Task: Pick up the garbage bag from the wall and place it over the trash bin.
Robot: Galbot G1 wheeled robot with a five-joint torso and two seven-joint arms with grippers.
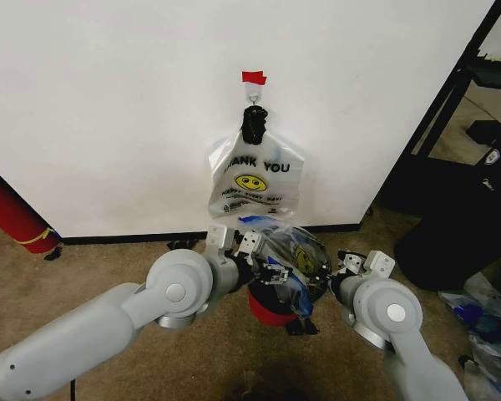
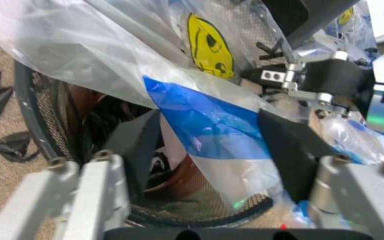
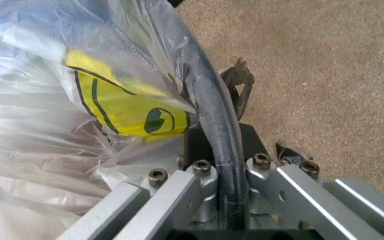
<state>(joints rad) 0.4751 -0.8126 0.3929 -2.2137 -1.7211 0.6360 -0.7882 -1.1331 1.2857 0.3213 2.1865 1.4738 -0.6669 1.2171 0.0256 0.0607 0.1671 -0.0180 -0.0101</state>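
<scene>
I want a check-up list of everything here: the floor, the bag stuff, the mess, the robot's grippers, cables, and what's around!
Surface: tan carpet, dark scraps near the bin.
Garbage bag: see-through with blue panel and yellow smiley, draped over the bin's rim.
Trash bin: black mesh, red base, standing below the wall hook.
Wall: white; a "THANK YOU" bag hangs from the hook under red tape.
Clutter: loose plastic bags on the floor to the right.
Left gripper: open, fingers either side of the blue panel.
Right gripper: shut on the bin rim and bag.
Cables: a thin one by the black rack, another on the carpet to the left.
Surroundings: black rack to the right, red roll to the left.
</scene>
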